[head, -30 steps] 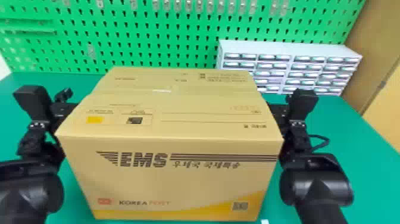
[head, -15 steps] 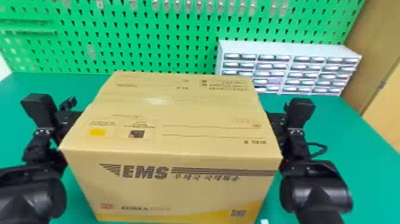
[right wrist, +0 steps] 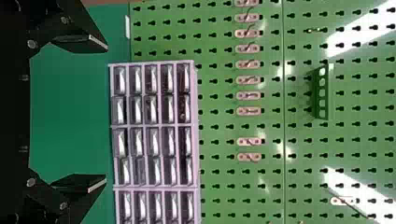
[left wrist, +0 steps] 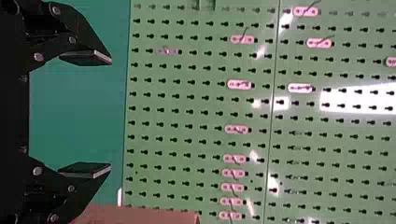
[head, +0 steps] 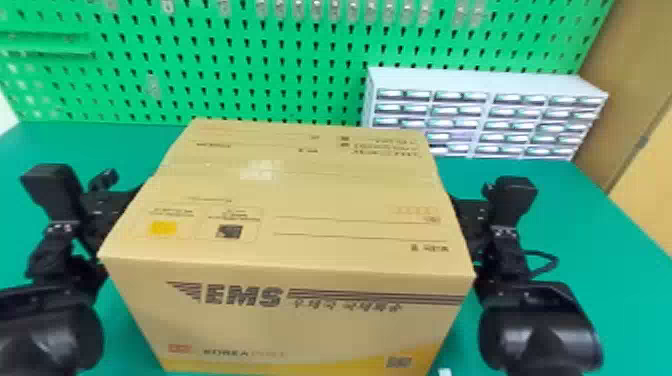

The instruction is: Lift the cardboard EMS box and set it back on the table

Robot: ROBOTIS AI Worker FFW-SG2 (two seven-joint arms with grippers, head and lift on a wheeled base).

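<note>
The cardboard EMS box (head: 300, 220) is upright in the middle of the head view, printed front towards me; whether its underside touches the green table (head: 630, 280) I cannot tell. At its left side is my left gripper (head: 107, 207), and at its right side my right gripper (head: 470, 220), the box hiding part of each. In the left wrist view the left gripper (left wrist: 110, 114) has its fingers wide apart with nothing between them, and the box's brown edge (left wrist: 140, 216) shows beside them. The right gripper (right wrist: 106, 113) is likewise spread and holds nothing between its fingers.
A white drawer cabinet (head: 480, 120) stands behind the box to the right, against the green pegboard (head: 280, 60). Wooden panelling (head: 645, 165) borders the table's right side. A small white piece (head: 444, 372) lies by the box's near right corner.
The box's top has come lower, its near top edge dropping most in the head view. Both arms have sunk alongside it, still one on each side.
</note>
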